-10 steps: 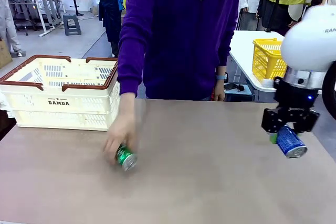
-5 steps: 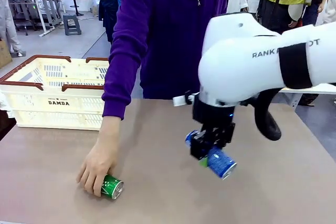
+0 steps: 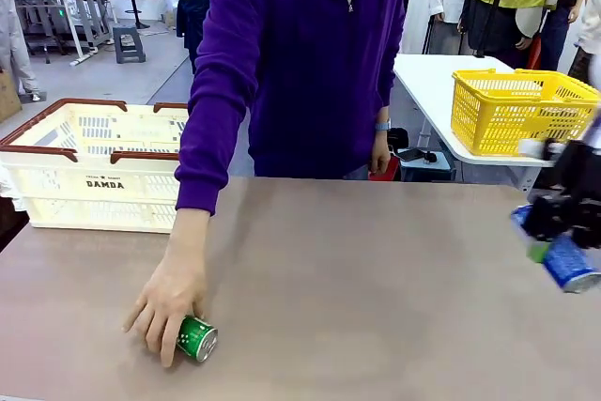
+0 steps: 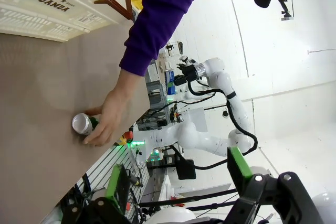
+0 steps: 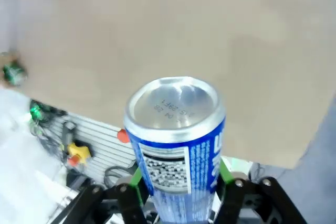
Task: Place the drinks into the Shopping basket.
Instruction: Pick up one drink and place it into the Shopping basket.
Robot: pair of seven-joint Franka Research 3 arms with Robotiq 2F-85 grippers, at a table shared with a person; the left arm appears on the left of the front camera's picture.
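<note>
A blue can [image 3: 570, 264] hangs tilted above the table's right edge, my right gripper [image 3: 552, 232] shut on it. The right wrist view looks down on the blue can's [image 5: 177, 129] silver top between the right gripper's [image 5: 179, 187] green pads. A green can [image 3: 197, 338] lies on its side near the front left, under a person's hand [image 3: 164, 307]. The cream Shopping basket [image 3: 103, 196] with a brown rim stands at the back left. In the left wrist view my left gripper [image 4: 177, 176] is open and holds nothing, well off from the green can [image 4: 82, 123] and the basket [image 4: 42, 11].
The person in a purple sleeve [image 3: 221, 91] leans over the far edge of the table. A yellow mesh basket [image 3: 516, 110] sits on a white table behind at the right. The brown tabletop [image 3: 376, 288] lies bare between the green can and my right gripper.
My right arm swung from the middle of the table back to the right edge, still holding the blue can. The person's hand rolled the green can toward the front left.
</note>
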